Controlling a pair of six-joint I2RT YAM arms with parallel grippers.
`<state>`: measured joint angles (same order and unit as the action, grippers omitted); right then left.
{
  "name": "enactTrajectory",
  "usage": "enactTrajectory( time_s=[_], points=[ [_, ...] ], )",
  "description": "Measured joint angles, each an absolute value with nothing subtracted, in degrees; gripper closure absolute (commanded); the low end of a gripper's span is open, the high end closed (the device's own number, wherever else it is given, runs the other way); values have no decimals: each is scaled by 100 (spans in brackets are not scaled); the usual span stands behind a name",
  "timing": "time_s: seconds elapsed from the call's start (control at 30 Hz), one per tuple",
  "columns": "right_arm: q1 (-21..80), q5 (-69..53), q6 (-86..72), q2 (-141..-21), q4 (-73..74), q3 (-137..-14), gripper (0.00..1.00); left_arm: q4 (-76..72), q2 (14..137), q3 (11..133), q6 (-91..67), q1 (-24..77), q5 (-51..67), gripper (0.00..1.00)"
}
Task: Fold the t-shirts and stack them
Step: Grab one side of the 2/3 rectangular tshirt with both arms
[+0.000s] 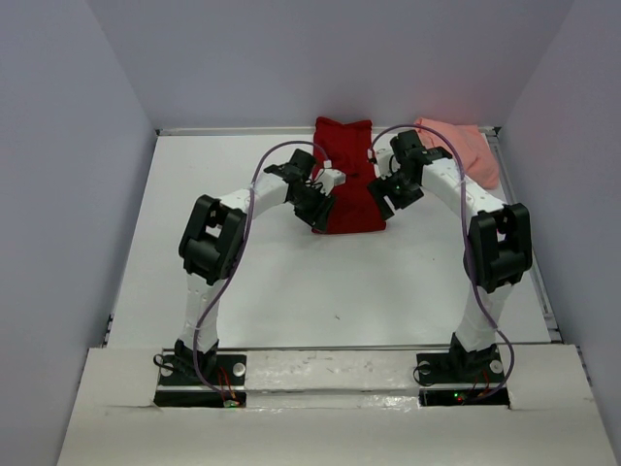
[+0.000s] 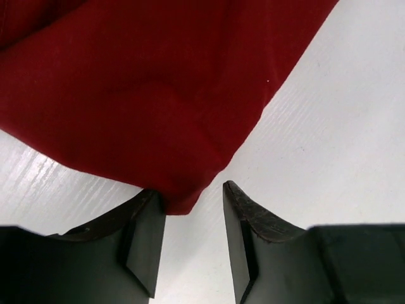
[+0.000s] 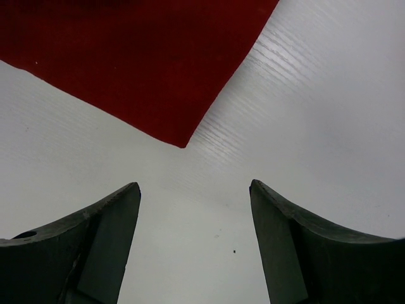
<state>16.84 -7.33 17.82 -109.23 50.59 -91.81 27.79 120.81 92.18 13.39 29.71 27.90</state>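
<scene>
The dark red t-shirt lies folded in a long strip at the back centre of the white table. My left gripper is open at its near left corner. In the left wrist view that corner of the red cloth reaches into the gap of the gripper, against the left finger. My right gripper is open at the near right corner. In the right wrist view the red corner lies just ahead of the empty, wide-open gripper. The salmon pink t-shirt is bunched at the back right. No green fabric shows.
Grey walls close the table in at the back and both sides. A metal rail runs along the right edge. The arm bases stand at the near edge on a white ledge.
</scene>
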Motion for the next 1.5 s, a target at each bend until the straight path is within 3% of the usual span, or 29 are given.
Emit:
enactTrajectory(
  time_s=[0.2,0.47,0.67,0.77,0.87,1.03,1.27,1.5],
  points=[
    [1645,-810,1782,-10923,5059,-9177,26,2746,12101,9262,1317,3028,2757,64],
    [1619,-910,1780,-10923,5057,-9107,28,2751,12101,9262,1321,3079,2528,66],
    [1566,-1107,1708,-10923,5065,-8897,30,2751,12101,9262,1323,3186,2373,75],
    [1527,-1234,1667,-10923,5076,-8812,30,2755,12101,9262,1328,3223,2346,86],
    [1503,-1391,1645,-10943,5074,-8812,30,2759,12101,9262,1345,3251,2320,87],
    [1457,-1640,1625,-11262,5074,-8906,31,2764,12101,9262,1358,3269,2268,99],
    [1417,-1876,1621,-11861,5065,-9214,34,2764,12101,9262,1363,3269,2224,100],
    [1402,-2021,1629,-12022,5057,-9421,49,2766,12101,9260,1365,3269,2202,100]
  ],
)
